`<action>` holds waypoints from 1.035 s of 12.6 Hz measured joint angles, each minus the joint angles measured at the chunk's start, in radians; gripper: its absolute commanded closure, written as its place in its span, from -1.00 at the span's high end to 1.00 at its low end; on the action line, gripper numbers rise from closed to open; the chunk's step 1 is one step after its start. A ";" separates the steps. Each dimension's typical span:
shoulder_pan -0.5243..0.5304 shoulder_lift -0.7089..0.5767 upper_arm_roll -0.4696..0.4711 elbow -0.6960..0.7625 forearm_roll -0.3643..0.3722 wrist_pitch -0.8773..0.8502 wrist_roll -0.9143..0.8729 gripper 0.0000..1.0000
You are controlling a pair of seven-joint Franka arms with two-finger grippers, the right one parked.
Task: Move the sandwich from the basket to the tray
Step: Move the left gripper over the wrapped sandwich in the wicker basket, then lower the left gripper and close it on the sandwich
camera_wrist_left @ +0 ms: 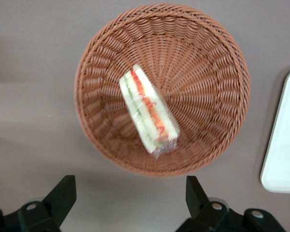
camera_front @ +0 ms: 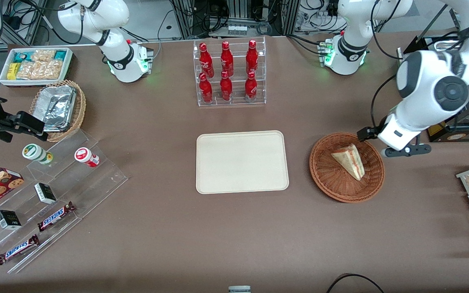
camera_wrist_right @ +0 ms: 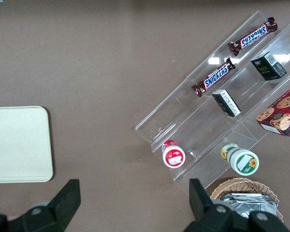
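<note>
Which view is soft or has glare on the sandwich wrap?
Left wrist view: slightly blurred, sandwich wrap shows little glare, basket weave readable; open gripper hovers above the basket's edge. Front view: sharper, even lighting, soft shadow beside the tray; foil containers glint.

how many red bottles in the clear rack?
6, all in the acrylic rack farther from the front camera than the tray: three on its upper tier, three on the lower tier. None look hidden. The tool hangs open by the basket.
</note>
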 measured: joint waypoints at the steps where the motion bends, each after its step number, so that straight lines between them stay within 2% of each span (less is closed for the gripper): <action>1: -0.005 0.001 -0.002 -0.038 0.000 0.060 -0.037 1.00; 9: -0.031 0.075 -0.005 -0.115 0.000 0.260 -0.539 1.00; 13: -0.035 0.126 -0.005 -0.117 0.000 0.277 -0.627 1.00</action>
